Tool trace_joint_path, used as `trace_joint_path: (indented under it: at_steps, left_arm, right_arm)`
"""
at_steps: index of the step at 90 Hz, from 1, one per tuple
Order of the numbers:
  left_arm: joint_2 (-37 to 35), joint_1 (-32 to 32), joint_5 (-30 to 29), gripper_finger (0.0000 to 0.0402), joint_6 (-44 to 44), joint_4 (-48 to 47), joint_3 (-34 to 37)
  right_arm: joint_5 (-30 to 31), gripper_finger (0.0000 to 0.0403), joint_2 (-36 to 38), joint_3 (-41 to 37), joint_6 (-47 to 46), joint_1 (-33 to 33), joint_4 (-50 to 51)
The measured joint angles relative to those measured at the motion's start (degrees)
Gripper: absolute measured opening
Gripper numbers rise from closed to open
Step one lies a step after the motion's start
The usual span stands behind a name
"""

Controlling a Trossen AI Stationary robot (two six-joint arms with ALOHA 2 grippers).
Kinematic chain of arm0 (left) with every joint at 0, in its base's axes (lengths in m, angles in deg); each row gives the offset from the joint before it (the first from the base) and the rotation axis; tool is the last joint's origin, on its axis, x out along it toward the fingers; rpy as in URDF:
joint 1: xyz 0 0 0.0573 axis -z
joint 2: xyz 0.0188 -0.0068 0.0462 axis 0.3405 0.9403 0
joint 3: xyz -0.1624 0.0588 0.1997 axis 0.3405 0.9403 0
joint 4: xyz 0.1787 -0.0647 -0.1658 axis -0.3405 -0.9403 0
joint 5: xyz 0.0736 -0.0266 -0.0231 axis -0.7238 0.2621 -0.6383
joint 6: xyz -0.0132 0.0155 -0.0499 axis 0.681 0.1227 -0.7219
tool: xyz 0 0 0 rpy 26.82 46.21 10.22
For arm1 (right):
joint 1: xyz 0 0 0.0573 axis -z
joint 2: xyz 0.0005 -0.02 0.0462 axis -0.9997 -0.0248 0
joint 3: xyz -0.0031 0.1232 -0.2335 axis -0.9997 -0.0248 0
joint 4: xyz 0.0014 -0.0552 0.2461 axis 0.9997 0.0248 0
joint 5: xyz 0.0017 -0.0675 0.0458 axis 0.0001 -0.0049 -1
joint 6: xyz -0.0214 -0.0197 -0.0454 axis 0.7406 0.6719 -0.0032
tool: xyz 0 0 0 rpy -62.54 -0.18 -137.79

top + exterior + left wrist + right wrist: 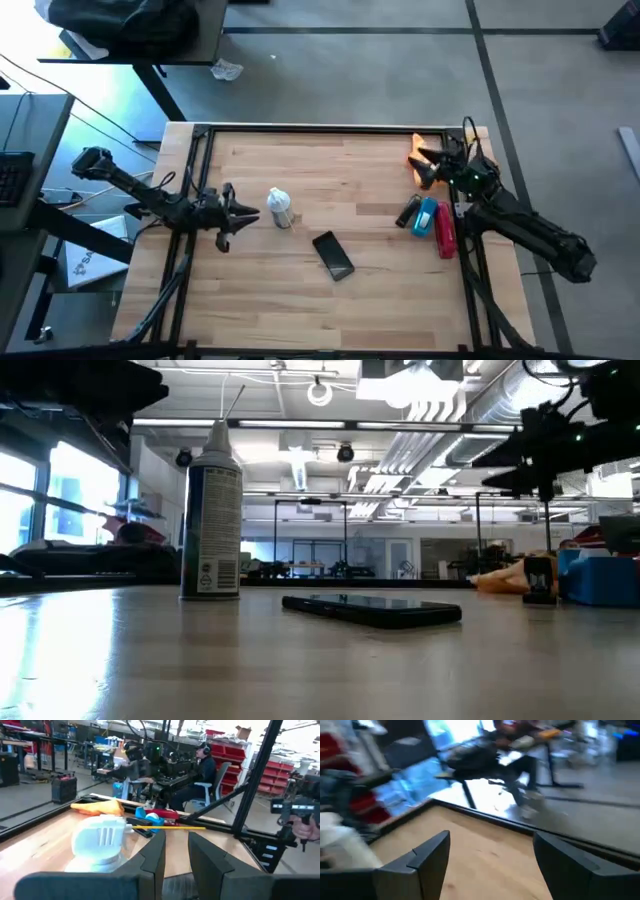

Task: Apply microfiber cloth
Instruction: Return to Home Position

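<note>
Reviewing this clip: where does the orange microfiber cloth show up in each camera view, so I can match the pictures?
High view: microfiber cloth at the far right corner of the table.
Low view: cloth lying low at the right.
Left wrist view: cloth beyond the spray bottle.
Right wrist view: not in it.
Shared landmark: spray bottle, clear in the first three.

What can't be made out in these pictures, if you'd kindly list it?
Microfiber cloth: high view, the right gripper covers part of it; low view shows only a far sliver.
Phone screen: edge-on in the low view, too small in the high view; clean or wet, cannot tell.
Spray bottle label: low view, too small to read.
Right wrist view: blurred throughout.
</note>
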Motion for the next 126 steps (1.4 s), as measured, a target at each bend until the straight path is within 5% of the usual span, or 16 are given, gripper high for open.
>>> trace_joint_path:
  at_steps: [29,58,86,105,126]
  left_arm:
    - [0.0,1.6,-7.8,0.0062,2.0,-0.4,0.0]
    - [0.2,1.6,-6.8,0.0062,2.3,0.3,0.6]
    - [0.4,1.6,-12.3,0.0062,0.4,9.5,8.6]
    - [0.8,1.5,-9.5,0.0062,0.5,9.8,8.6]
    - [0.8,1.4,-9.4,0.0062,2.1,9.0,8.6]
  right_arm:
    - [2.4,0.0169,15.5,0.0,0.8,-15.8,10.6]
    - [10.5,0.01,14.6,-0.1,4.4,-31.6,11.7]
    - [16.6,0.0049,14.4,-0.1,6.5,-44.9,9.3]
    - [21.7,0.0008,13.7,-0.1,8.8,-52.7,8.7]
    - [28.4,0.0,11.0,-0.1,11.5,-58.1,8.7]
